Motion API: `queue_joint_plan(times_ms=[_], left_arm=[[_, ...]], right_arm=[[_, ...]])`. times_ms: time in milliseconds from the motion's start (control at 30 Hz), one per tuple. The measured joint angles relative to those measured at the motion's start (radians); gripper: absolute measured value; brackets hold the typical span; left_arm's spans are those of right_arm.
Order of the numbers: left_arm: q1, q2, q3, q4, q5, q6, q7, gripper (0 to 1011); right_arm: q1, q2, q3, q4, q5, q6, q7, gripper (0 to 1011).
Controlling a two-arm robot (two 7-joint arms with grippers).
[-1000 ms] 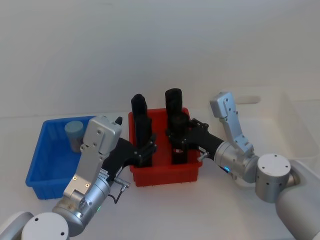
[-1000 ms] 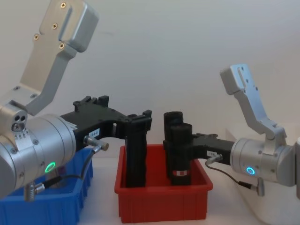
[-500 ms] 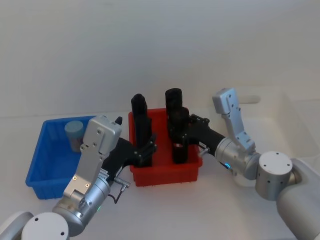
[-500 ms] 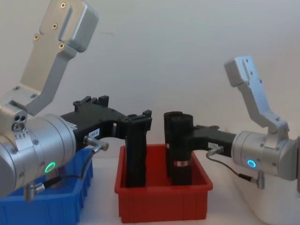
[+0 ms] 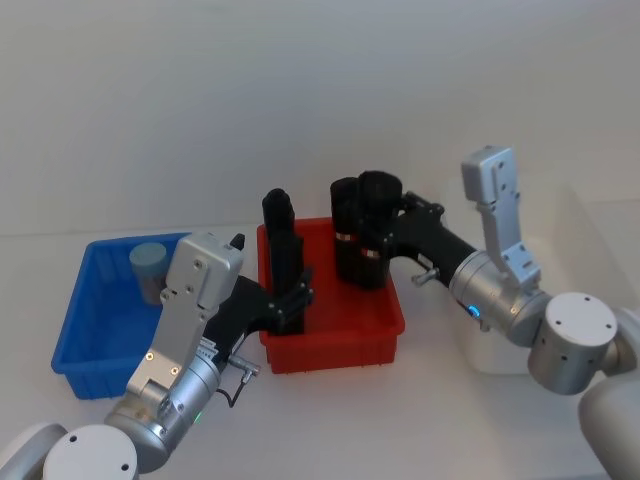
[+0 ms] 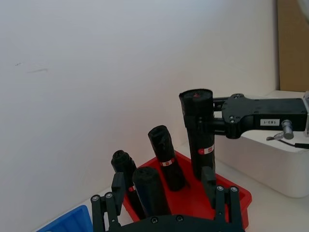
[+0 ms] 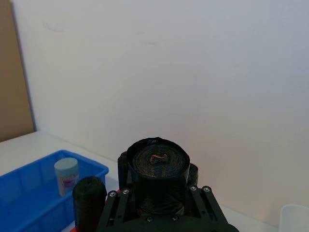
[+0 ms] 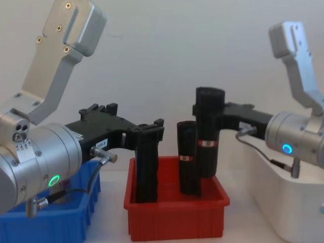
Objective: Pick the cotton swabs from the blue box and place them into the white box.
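My right gripper (image 5: 388, 236) is shut tight on a tall black roll (image 5: 377, 205), and it has just gone up. A moment ago this roll was standing low inside the red box (image 5: 335, 350). Now it hangs in the air above the back of that box, a little right of the middle of the head view, with its bottom near the rim. My arm has also pulled back toward the right side of the frame, where the white box (image 8: 263, 192) sits. My left gripper (image 5: 292, 298) has not moved. It waits at the front of the red box with its fingers (image 6: 116, 186) spread wide, and another black roll (image 6: 149, 188) stands between them. I cannot tell if the fingers touch it. The cotton swabs (image 5: 150, 268) are in their little jar with the pale blue lid. The jar stands in the back corner of the blue box (image 5: 75, 340), at the left of the head view, and nothing is near it. So the thing I am lifting is not the thing I am asked to move. I think the real job is not started yet, because the jar is in the blue box and I see no jar in the white box.
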Motion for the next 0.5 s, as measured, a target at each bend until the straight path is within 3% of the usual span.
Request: queue_joint_plan(times_ms=[500], left_arm=[[0.000, 0.000, 0.000, 0.000, 0.000, 0.000, 0.000, 1004]], right_arm=[[-0.129, 0.069, 0.037, -0.303, 0.013, 0.083, -0.138, 499]])
